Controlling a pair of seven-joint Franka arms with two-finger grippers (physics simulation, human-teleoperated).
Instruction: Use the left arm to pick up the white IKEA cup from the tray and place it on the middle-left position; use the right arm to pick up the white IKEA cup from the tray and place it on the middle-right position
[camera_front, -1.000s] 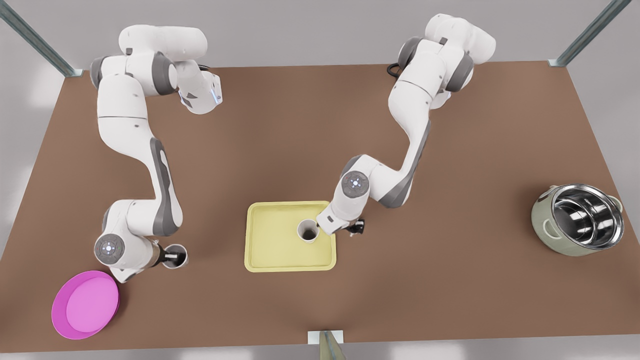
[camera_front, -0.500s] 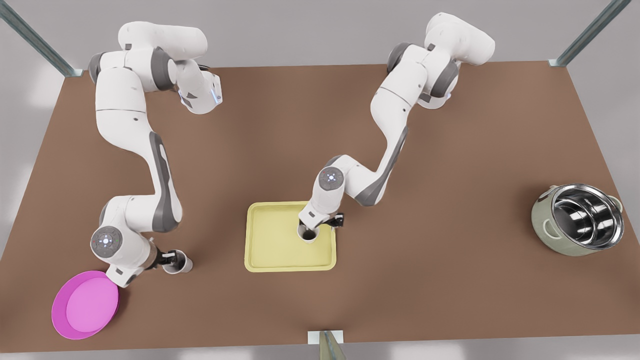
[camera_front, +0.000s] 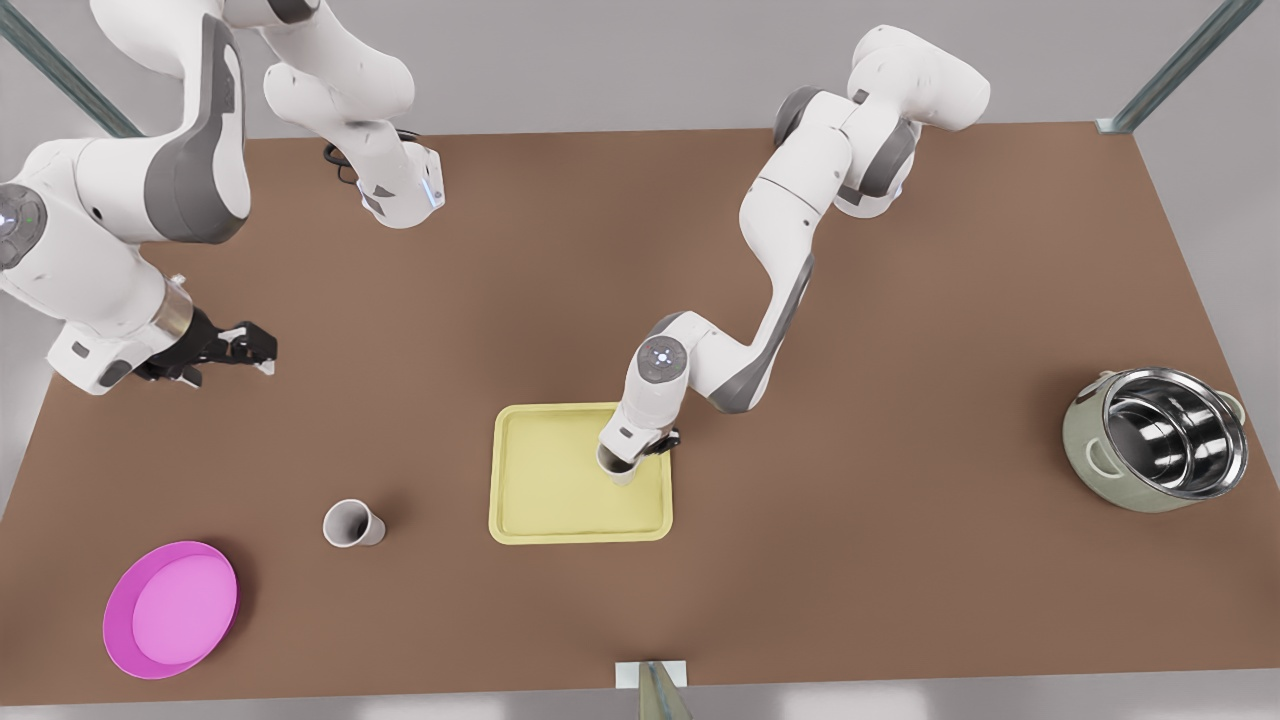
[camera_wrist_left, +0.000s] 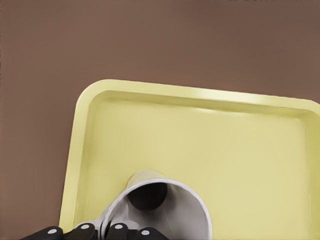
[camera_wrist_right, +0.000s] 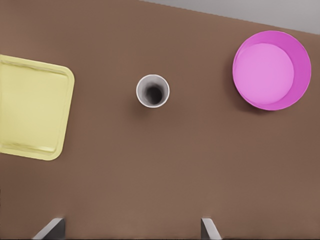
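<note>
Cup on tray: the white cup (camera_wrist_left: 165, 210) is seen upright near the tray (camera_front: 540, 500) edge, at the front view's right
Left gripper (camera_front: 627, 462): set directly over that cup, at its rim; its grip cannot be told
Right gripper (camera_front: 245, 345): held high with jaws spread wide, well apart from the second cup (camera_front: 347, 523)
Second cup: stood on bare table between tray and pink dish (camera_front: 170, 610)

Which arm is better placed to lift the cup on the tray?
Left. The left gripper sits right at the white cup on the tray. The right gripper hangs open, high and well away, looking down on the other cup standing on the table.
</note>
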